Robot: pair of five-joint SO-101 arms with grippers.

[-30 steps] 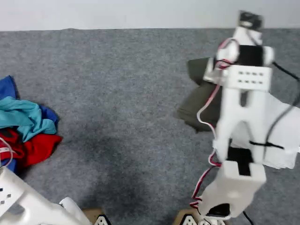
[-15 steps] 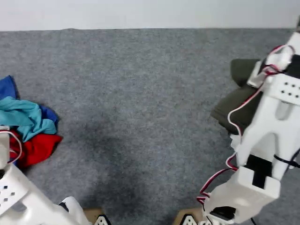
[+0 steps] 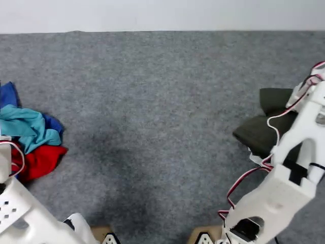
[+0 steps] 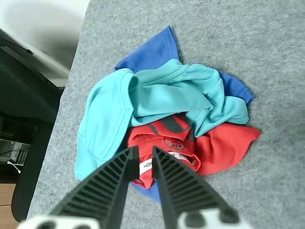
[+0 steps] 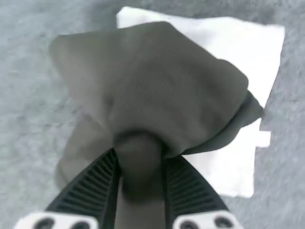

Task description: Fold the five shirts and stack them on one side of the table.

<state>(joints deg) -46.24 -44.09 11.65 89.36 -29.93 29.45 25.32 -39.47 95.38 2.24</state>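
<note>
Olive shirt (image 5: 157, 95), pinched in my right gripper (image 5: 140, 168), hangs over a folded white shirt (image 5: 238, 57) at three o'clock on the table (image 3: 152, 101), so I judge two nearly done; blue shirt (image 4: 152, 52), teal shirt (image 4: 162, 95) and red shirt (image 4: 221, 143) lie crumpled at nine o'clock under my barely parted, empty left gripper (image 4: 143, 160).

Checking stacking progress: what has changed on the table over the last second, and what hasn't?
The right end effector, shut on the dark olive shirt, carried it rightward in the high view, over the white folded shirt. The left arm shifted slightly. The heap of blue, teal and red shirts stayed put.
</note>
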